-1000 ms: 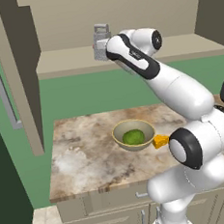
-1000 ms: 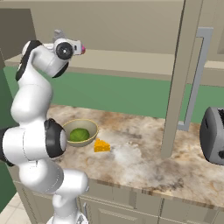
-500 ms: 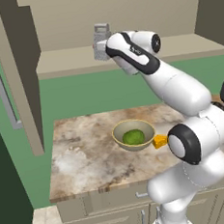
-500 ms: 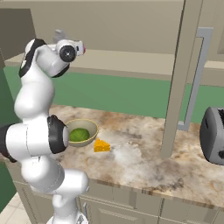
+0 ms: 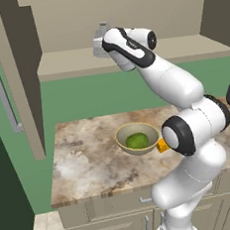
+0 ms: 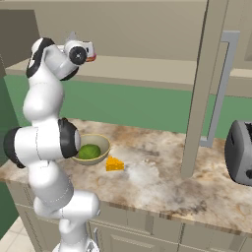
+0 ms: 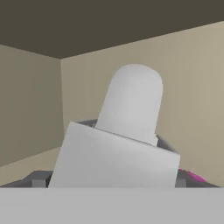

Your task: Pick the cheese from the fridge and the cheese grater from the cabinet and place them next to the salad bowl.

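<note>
Cheese point(image 6: 114, 164) already lies beside the salad bowl point(image 6: 101, 143). Reaching slightly deeper than a second ago, the gripper point(image 5: 102, 44) brackets the cheese grater point(image 7: 118, 148) on the cabinet point(image 5: 146, 52) shelf; whether its fingers grip yet cannot be told.

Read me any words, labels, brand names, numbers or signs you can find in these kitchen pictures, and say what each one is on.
None: no readable text anywhere. The cheese grater, salad bowl, cheese, toaster, cabinet and marble counter all have plain, unmarked surfaces.
</note>
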Available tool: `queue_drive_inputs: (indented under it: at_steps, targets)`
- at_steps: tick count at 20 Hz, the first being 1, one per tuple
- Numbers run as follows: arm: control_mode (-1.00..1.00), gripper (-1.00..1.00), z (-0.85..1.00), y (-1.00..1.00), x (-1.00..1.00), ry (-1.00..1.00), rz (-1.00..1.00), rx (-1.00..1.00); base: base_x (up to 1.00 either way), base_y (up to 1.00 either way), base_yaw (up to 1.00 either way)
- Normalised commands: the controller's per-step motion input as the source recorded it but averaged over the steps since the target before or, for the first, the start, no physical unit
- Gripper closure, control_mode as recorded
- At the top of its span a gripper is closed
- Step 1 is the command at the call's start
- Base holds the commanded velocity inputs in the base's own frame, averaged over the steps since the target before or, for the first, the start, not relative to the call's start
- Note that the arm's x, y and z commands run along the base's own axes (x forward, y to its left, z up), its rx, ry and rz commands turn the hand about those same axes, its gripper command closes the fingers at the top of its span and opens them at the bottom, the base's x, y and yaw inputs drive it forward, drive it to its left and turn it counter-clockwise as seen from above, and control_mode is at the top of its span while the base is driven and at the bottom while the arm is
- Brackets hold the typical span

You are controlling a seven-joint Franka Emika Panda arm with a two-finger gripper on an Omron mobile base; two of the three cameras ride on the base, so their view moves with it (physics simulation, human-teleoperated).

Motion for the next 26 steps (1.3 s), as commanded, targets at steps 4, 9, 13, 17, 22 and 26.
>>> queue_drive_inputs:
  at_steps: [4, 9, 13, 17, 22, 26]
  targets:
    - [-1.0, 1.0, -0.14, 0.18, 0.26, 0.0, 0.03, 0.0, 0.0, 0.0, 0.0]
    - [-1.0, 1.0, -0.05, 0.04, 0.0, 0.0, 0.01, 0.0, 0.0, 0.0, 0.0]
    - [-1.0, 1.0, -0.01, 0.06, 0.0, -0.02, 0.0, -0.01, 0.0, 0.0, 0.0]
    - [-1.0, 1.0, 0.0, 0.0, -0.26, -0.11, 0.0, 0.0, 0.0, 0.0, 0.0]
    - [-1.0, 1.0, 0.04, 0.0, -0.5, -0.08, 0.0, 0.0, 0.0, 0.0, 0.0]
    - [-1.0, 1.0, 0.1, -0.05, -0.75, -0.01, -0.01, 0.01, 0.0, 0.0, 0.0]
